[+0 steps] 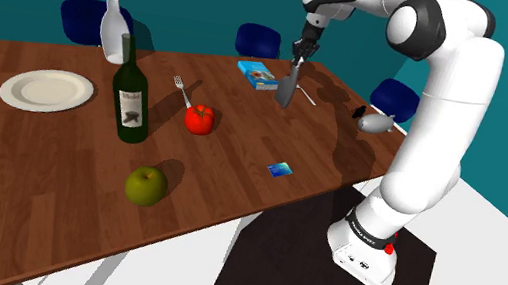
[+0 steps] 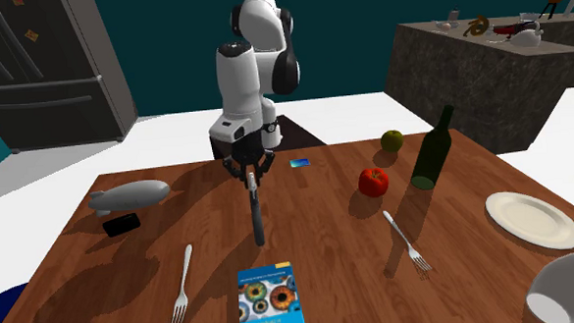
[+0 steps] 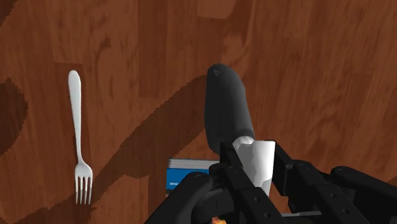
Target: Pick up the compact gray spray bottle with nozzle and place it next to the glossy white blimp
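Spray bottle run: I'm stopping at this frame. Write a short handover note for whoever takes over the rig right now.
Gripper: shut on the top end of the grey spray bottle, which stands below the fingers.
Spray bottle: still stands on the wooden table, in the area near the blue book.
Blimp: drawn grey and lying on the table near the edge on the stand's side, well apart from the bottle.
Done: grasp.
Left: lift the bottle, carry it over to the blimp, set it down beside it without knocking it, open the gripper and withdraw.
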You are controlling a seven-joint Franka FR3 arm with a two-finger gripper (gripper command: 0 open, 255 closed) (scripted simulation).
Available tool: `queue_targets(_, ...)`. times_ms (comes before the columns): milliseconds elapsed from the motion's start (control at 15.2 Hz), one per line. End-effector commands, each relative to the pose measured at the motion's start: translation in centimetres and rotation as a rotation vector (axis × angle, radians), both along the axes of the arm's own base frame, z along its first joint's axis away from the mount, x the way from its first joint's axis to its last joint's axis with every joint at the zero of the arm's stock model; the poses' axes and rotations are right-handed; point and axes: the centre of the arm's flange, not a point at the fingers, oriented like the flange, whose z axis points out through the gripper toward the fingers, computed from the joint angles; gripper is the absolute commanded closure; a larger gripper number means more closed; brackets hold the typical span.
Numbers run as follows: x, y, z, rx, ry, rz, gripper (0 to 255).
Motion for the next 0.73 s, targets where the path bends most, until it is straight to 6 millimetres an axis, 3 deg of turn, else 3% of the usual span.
queue_targets(0,0.0,0.0,1.0,0.000,0.000,0.000,255)
queue_targets(660,0.0,0.0,6.3,0.000,0.000,0.000,255)
